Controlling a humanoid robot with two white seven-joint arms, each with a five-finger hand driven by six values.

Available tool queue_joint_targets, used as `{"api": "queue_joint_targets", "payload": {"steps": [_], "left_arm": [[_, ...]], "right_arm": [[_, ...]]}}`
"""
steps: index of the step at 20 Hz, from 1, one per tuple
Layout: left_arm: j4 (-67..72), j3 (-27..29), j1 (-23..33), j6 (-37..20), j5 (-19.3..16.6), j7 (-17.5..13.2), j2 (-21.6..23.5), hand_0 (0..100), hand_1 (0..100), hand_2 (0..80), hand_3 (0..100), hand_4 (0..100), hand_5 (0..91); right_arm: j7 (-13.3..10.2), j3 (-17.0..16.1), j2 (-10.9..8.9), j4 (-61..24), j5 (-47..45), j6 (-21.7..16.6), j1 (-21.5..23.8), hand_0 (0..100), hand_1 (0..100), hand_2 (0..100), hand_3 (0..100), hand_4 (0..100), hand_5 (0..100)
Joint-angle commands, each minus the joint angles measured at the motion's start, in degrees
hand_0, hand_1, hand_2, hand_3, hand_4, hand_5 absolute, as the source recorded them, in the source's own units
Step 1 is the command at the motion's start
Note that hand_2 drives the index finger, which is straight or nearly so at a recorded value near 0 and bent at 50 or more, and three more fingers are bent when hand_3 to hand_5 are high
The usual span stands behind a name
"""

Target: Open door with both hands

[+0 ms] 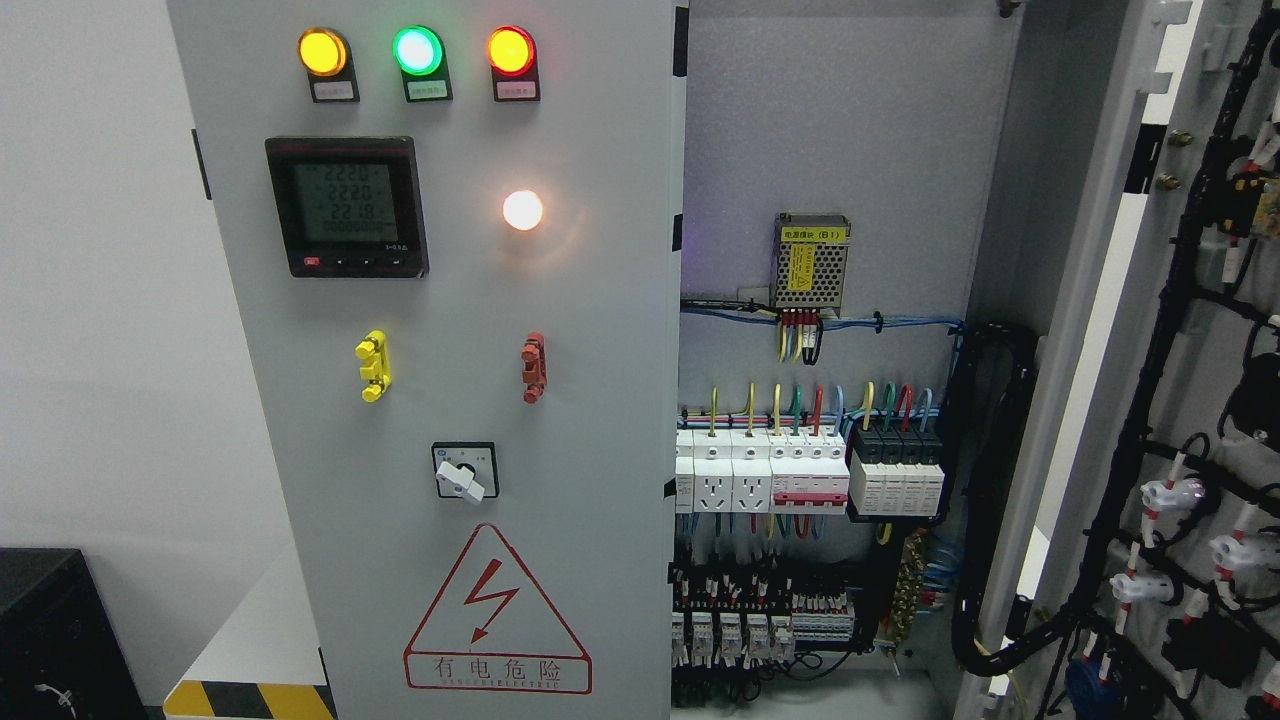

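Observation:
A grey electrical cabinet fills the head view. Its left door [440,340] stands shut and carries three indicator lamps [417,50], a digital meter [347,207], a lit white lamp [522,210], a yellow handle [373,366], a red handle [534,368], a rotary switch [464,472] and a red hazard triangle [497,620]. The right door [1190,400] is swung wide open at the right, its inner side with black cable looms facing me. The cabinet interior [830,200] shows. Neither of my hands nor arms is in view.
Inside are a power supply [811,262], rows of breakers [810,475], terminal blocks [760,625] and coloured wiring. A black box [60,630] stands at lower left. Yellow-black hazard tape [245,700] marks the floor beside the cabinet. A white wall is at the left.

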Motion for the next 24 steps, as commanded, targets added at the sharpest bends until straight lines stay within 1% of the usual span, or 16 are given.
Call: {"api": "queue_joint_targets", "payload": {"steps": [1, 2, 4, 5, 6, 9, 11, 12, 14, 16, 17, 19, 21, 22, 24], "left_arm": [[1.4, -1.3, -0.6, 0.4, -0.5, -0.3, -1.6, 84, 21, 0.0, 0, 0, 0.0], [1.5, -2.4, -0.6, 0.3, -0.4, -0.3, -1.6, 84, 21, 0.0, 0, 0, 0.0], [1.6, -3.2, -0.6, -0.1, 0.0, -0.3, -1.6, 84, 21, 0.0, 0, 0, 0.0], [1.6, -3.2, -0.6, -0.1, 0.1, -0.3, -1.6, 84, 21, 0.0, 0, 0, 0.0], [1.5, -3.2, -0.6, -0.2, 0.1, -0.3, -1.5, 84, 21, 0.0, 0, 0, 0.0], [1.4, -3.1, -0.6, -0.1, 0.1, -0.3, -1.5, 84, 21, 0.0, 0, 0, 0.0], [1.3, -3.2, -0.6, -0.2, 0.1, -0.3, -1.6, 84, 21, 0.0, 0, 0, 0.0], [1.3, -3.2, -0.6, -0.1, 0.1, -0.3, -1.6, 84, 21, 0.0, 0, 0, 0.0], [1.2, -3.2, -0.6, -0.2, 0.1, -0.3, -1.6, 84, 21, 0.0, 0, 0, 0.0], [1.2, -3.2, -0.6, -0.1, 0.1, -0.3, -1.6, 84, 21, 0.0, 0, 0, 0.0], [1.2, -3.2, -0.6, -0.2, 0.1, -0.3, -1.6, 84, 21, 0.0, 0, 0, 0.0], [1.2, -3.2, -0.6, -0.1, 0.1, -0.3, -1.6, 84, 21, 0.0, 0, 0, 0.0], [1.2, -3.2, -0.6, -0.1, 0.1, -0.3, -1.6, 84, 21, 0.0, 0, 0, 0.0], [1.2, -3.2, -0.6, -0.1, 0.1, -0.3, -1.5, 84, 21, 0.0, 0, 0, 0.0], [1.2, -3.2, -0.6, -0.2, 0.1, -0.3, -1.5, 84, 21, 0.0, 0, 0, 0.0]], "right_arm": [[0.0, 0.1, -0.56, -31.1, -0.1, -0.1, 4.7, 0, 0, 0, 0, 0, 0], [0.0, 0.1, -0.82, -36.0, -0.1, -0.1, 6.9, 0, 0, 0, 0, 0, 0], [0.0, 0.3, -2.05, -45.5, -0.1, -0.1, 11.1, 0, 0, 0, 0, 0, 0], [0.0, 0.5, -2.14, -50.3, -0.2, -0.2, 13.0, 0, 0, 0, 0, 0, 0], [0.0, 0.1, -2.14, -55.2, -0.2, -0.3, 14.2, 0, 0, 0, 0, 0, 0], [0.0, -0.1, -2.49, -66.9, -0.2, -0.3, 16.0, 0, 0, 0, 0, 0, 0], [0.0, -1.1, -4.15, -73.1, -0.2, -0.3, 16.0, 0, 0, 0, 0, 0, 0], [0.0, -1.4, -4.25, -75.9, -0.2, -0.3, 16.1, 0, 0, 0, 0, 0, 0], [-0.4, -1.5, -4.25, -81.1, -0.2, -0.1, 16.8, 0, 0, 0, 0, 0, 0], [-0.3, -1.3, -4.25, -84.5, -0.2, -0.1, 18.1, 0, 0, 0, 0, 0, 0], [-0.3, -1.1, -3.82, -85.9, -0.2, 0.0, 19.1, 0, 0, 0, 0, 0, 0], [-0.3, 0.0, -2.32, -88.7, -0.2, 0.0, 20.4, 0, 0, 0, 0, 0, 0], [-0.3, 0.3, -2.4, -89.7, -0.2, -0.1, 21.1, 0, 0, 0, 0, 0, 0], [-0.2, 0.8, -2.49, -90.3, -0.2, -0.2, 21.5, 0, 0, 0, 0, 0, 0], [-0.3, 3.9, -2.67, -92.1, -0.2, -0.2, 22.2, 0, 0, 0, 0, 0, 0]]}}
